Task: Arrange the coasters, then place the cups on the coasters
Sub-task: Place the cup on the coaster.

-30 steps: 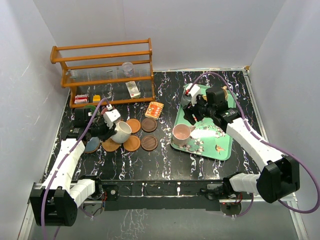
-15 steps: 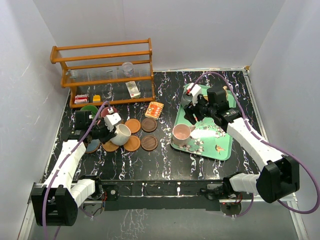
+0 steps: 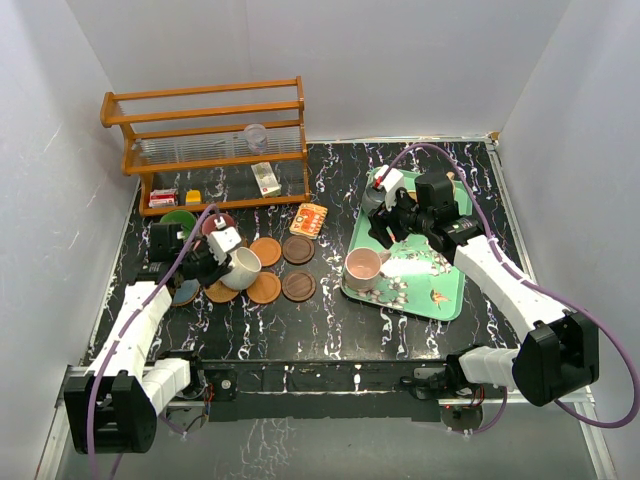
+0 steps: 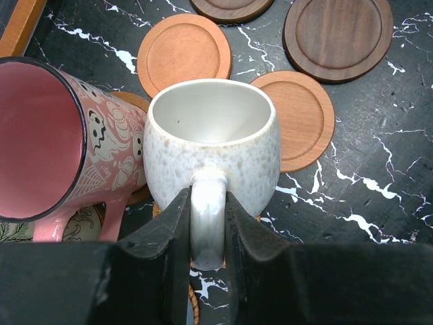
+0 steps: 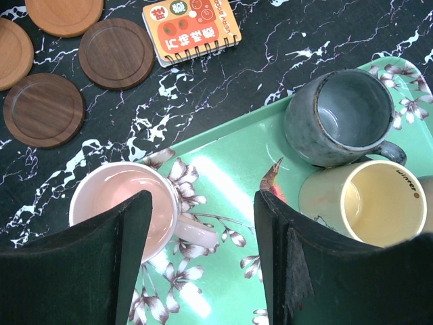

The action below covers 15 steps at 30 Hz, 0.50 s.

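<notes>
My left gripper (image 4: 206, 227) (image 3: 228, 256) is shut on the handle of the off-white speckled cup (image 4: 210, 139) (image 3: 242, 268). The cup is upright among the coasters, and the edge of an orange coaster (image 4: 137, 196) shows under it. A pink patterned cup (image 4: 61, 135) stands right against its left side. Orange coasters (image 4: 184, 54) (image 4: 301, 118) and a dark coaster (image 4: 338, 34) lie beyond. My right gripper (image 5: 203, 257) (image 3: 385, 232) hangs open over the green tray (image 5: 223, 162), above the plain pink cup's (image 5: 115, 203) handle. A grey cup (image 5: 342, 115) and a yellow cup (image 5: 369, 203) stand on the tray.
A wooden rack (image 3: 210, 130) with a small clear cup (image 3: 256, 135) stands at the back left. An orange patterned card (image 3: 313, 219) lies between the coasters and the tray. A green cup (image 3: 180, 218), a maroon cup (image 3: 215, 224) and a blue cup (image 3: 185, 291) crowd the left side.
My left gripper has shifted slightly toward the near side with the off-white cup, uncovering the maroon cup behind it. The right arm has barely moved.
</notes>
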{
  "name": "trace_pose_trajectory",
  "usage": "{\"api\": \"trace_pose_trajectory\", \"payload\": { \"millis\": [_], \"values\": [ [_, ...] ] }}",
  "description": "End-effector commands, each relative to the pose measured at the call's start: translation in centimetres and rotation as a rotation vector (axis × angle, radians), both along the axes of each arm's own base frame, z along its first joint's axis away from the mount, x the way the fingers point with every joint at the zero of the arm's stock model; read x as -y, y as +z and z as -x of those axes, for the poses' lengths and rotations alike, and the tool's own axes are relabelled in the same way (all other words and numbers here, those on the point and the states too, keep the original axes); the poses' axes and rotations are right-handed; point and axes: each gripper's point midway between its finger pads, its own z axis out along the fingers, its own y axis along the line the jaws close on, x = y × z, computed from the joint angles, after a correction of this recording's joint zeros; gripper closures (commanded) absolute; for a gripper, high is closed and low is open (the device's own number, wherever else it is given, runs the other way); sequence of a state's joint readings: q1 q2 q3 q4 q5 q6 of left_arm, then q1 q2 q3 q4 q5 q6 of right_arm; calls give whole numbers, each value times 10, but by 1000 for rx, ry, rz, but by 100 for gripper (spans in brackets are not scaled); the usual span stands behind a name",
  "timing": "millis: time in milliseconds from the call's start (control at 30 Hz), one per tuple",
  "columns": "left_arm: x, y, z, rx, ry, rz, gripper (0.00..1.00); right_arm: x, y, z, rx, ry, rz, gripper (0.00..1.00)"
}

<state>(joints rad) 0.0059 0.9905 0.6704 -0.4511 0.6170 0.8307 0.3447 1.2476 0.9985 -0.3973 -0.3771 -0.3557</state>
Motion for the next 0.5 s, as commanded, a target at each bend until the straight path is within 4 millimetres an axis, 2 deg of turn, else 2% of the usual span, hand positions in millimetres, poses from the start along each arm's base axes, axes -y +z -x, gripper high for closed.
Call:
{"api": "trace_pose_trajectory", "payload": {
  "millis": [0,267,467],
  "values": [
    [2,3,3,38,-29,12,100,-3,19,-5,67,3,-42,40],
    [-2,-6,18,6,-19,-11,100,-3,17,-5,60,5,-42,40],
    [-7,-13,26,-5,-8,-39,93,-4,16,-5,55,10,-45,40]
  ]
}}
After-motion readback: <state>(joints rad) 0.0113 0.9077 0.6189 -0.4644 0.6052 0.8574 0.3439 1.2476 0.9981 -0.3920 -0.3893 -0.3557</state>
